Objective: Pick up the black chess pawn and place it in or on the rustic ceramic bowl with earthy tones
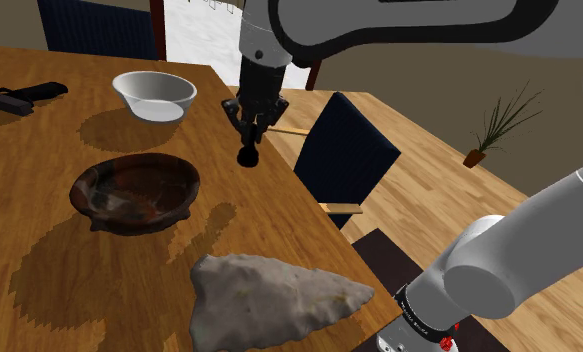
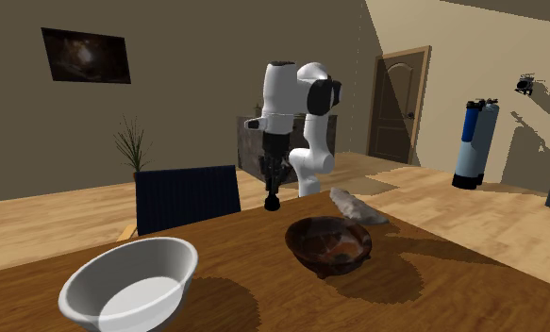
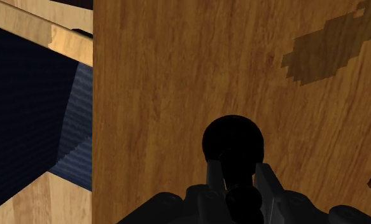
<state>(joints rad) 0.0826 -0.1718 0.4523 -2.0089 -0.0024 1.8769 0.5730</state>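
Claw [image 1: 249,135] is clamped on the pawn [image 1: 249,156]. It grips high on the stem, so the round base hangs below the fingertips, and by my read the base is clear of the tabletop [image 1: 39,150]. In the wrist view the base [image 3: 233,143] sits square between the fingers [image 3: 210,175] with no visible tilt, so the grip looks usable. The step in hand is the carry to the brown bowl [image 1: 139,213]. That bowl sits below the claw and inboard, on the side away from the chair [image 1: 344,150]; the tabletop edge runs just under the claw on the chair side. My plan is to hold height and translate inboard only, without drifting toward the edge, since a slip there puts the pawn on the floor. I'll keep the wrist vertical so the base doesn't swing. The base hangs lower than the claw, so I'll judge rim clearance from the base, not the fingertips. I'll centre over the bowl's hollow, descend until the base is inside the rim, then release; a release from height would likely bounce or roll it off the curved wall. The white bowl [image 1: 159,110] is also inboard of the claw but farther from the stand, and it's the wrong target. The rock [image 1: 274,300] lies on the stand side of the brown bowl and is low enough to ignore at this height.
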